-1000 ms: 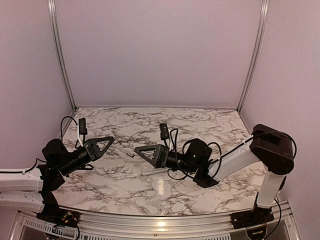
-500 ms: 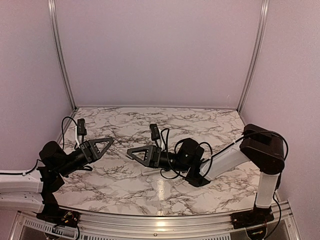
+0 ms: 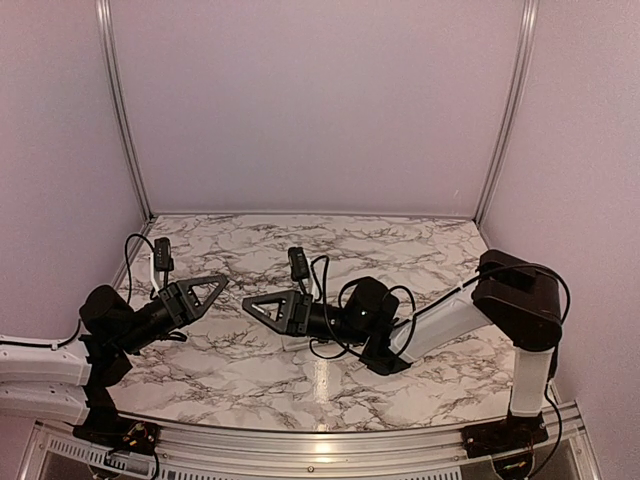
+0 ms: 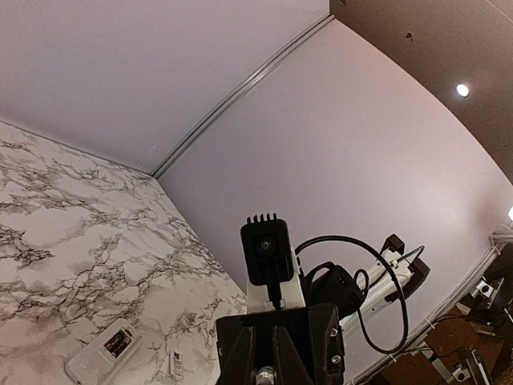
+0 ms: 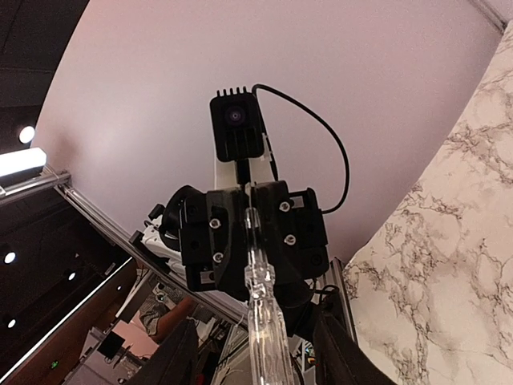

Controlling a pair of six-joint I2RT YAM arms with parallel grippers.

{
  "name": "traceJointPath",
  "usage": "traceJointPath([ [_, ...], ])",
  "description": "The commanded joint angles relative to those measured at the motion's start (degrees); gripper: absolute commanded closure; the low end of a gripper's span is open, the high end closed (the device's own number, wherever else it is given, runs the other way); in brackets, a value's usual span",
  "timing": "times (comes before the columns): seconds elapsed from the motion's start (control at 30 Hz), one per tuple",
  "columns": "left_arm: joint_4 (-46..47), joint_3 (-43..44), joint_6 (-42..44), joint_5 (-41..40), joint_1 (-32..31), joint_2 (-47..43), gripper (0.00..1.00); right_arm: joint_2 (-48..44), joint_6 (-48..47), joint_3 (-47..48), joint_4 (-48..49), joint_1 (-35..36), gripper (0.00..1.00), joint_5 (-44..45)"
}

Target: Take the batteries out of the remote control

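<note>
The remote control (image 4: pixel 103 350) lies on the marble as a white bar with a dark and red recess facing up. I cannot make out the batteries in it. My left gripper (image 3: pixel 220 282) is shut on the thin shaft of a clear-handled screwdriver (image 5: pixel 264 353), which points at the right arm. My right gripper (image 3: pixel 250 305) faces it tip to tip. Its fingers (image 5: pixel 178 357) stand apart on either side of the clear handle, with gaps on both sides. In the top view the right arm hides the remote control.
A small white piece with dark markings (image 4: pixel 178 365) lies just right of the remote. The marble table (image 3: pixel 420 250) is closed in by pale walls and two aluminium posts (image 3: pixel 120 110). Loose black cables (image 3: pixel 325 275) loop over the right wrist.
My right arm has slid left across the table until its tip nearly meets the left gripper, and its jaws have narrowed around the screwdriver handle. The left arm has hardly moved.
</note>
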Motion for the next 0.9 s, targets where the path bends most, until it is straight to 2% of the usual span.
traceJointPath([
  [0.0,3.30,-1.04,0.13,-0.34,0.24,1.05,1.00,1.32,1.44,2.24,11.13,0.84,0.53,1.57],
  [0.87,5.41,-2.87,1.01,-5.00,0.20,1.94,1.00,5.52,4.73,7.93,10.84,1.39,0.64,4.92],
])
